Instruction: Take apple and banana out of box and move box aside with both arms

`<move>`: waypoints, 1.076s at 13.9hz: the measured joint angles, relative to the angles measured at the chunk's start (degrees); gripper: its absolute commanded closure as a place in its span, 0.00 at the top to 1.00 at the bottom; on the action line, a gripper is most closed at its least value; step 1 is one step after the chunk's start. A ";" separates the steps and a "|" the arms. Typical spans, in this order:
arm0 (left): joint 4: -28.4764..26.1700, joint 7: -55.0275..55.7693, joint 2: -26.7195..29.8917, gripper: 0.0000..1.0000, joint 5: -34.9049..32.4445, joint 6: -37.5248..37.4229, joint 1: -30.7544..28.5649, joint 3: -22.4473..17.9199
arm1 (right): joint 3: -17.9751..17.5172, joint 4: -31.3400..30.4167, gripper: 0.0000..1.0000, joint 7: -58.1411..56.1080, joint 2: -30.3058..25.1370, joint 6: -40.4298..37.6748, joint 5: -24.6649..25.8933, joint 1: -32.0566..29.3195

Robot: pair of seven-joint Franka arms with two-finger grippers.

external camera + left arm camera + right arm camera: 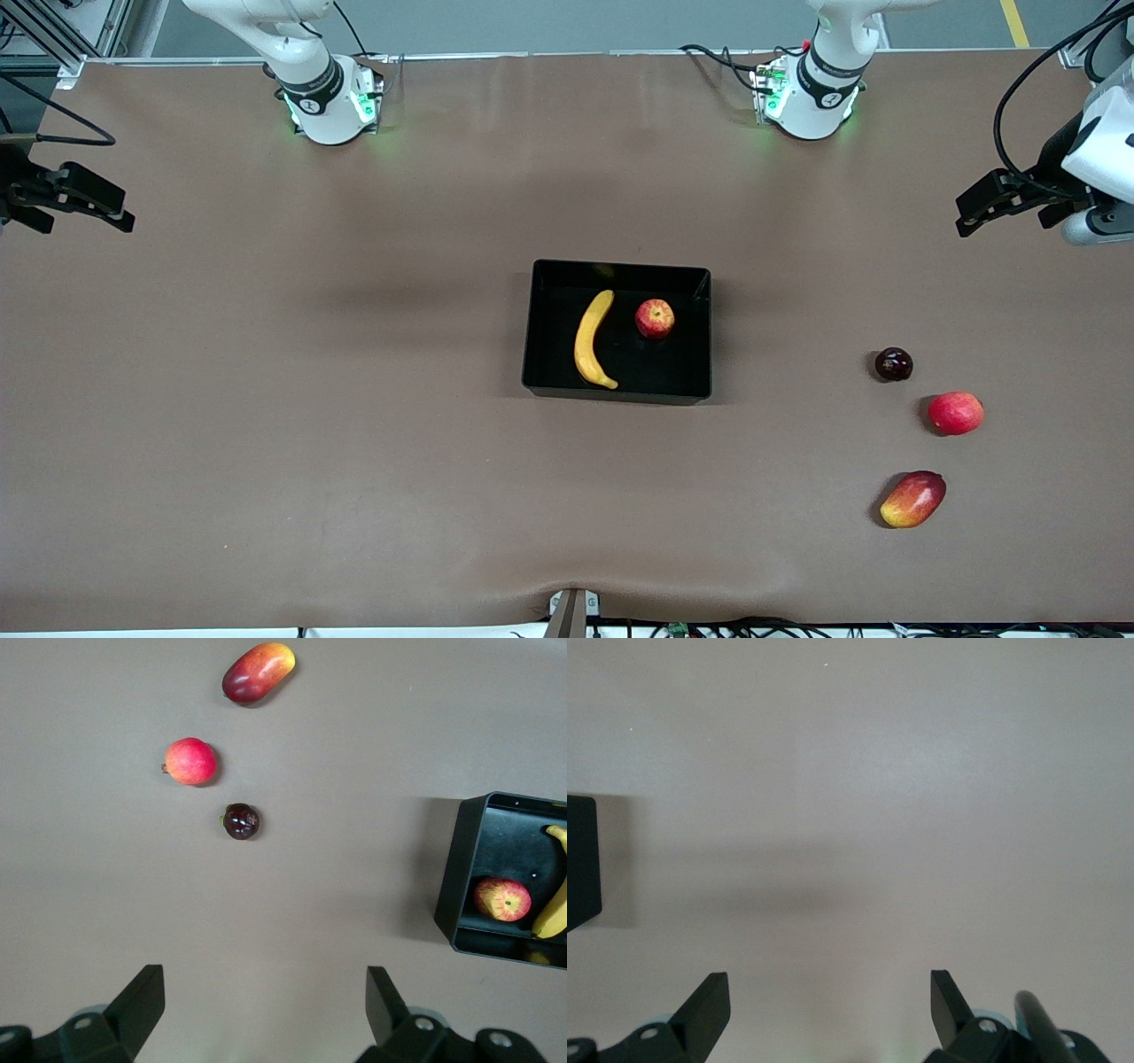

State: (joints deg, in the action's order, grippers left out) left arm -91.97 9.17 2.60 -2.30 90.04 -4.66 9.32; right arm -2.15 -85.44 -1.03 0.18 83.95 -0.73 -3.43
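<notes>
Two claws I see, both wide open, holding nothing. Left gripper (970, 215) hangs over table edge at left arm's end; right gripper (115, 213) hangs over edge at right arm's end. Black box (620, 396) sits mid-table, bare brown cloth (310, 425) all round. Banana (592, 339) and apple (655, 318) lie inside, side by side, not touching. Dark fruit (893, 364), red fruit (955, 413), mango (913, 499) sit toward left arm's end.

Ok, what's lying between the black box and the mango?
Nothing; in the front view the stretch of brown table between the box and the mango is bare. The left wrist view shows the same.
</notes>
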 measured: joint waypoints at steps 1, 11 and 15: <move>0.00 0.00 0.00 1.00 0.00 0.00 0.01 0.01 | 0.00 0.00 1.00 0.00 0.00 0.00 0.00 0.00; 0.41 5.37 -1.58 1.00 0.00 -0.15 0.83 5.77 | 0.16 0.00 1.00 0.00 0.00 0.00 -0.02 -0.11; -0.68 22.71 -6.82 1.00 -0.02 3.54 2.04 18.57 | 0.27 0.00 1.00 0.00 0.00 0.03 -0.02 -0.16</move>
State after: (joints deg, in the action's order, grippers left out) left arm -92.66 31.89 -4.22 -2.31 93.58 -2.62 27.88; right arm -1.88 -85.44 -1.03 0.19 83.98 -0.75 -3.59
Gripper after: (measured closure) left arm 0.000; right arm 0.000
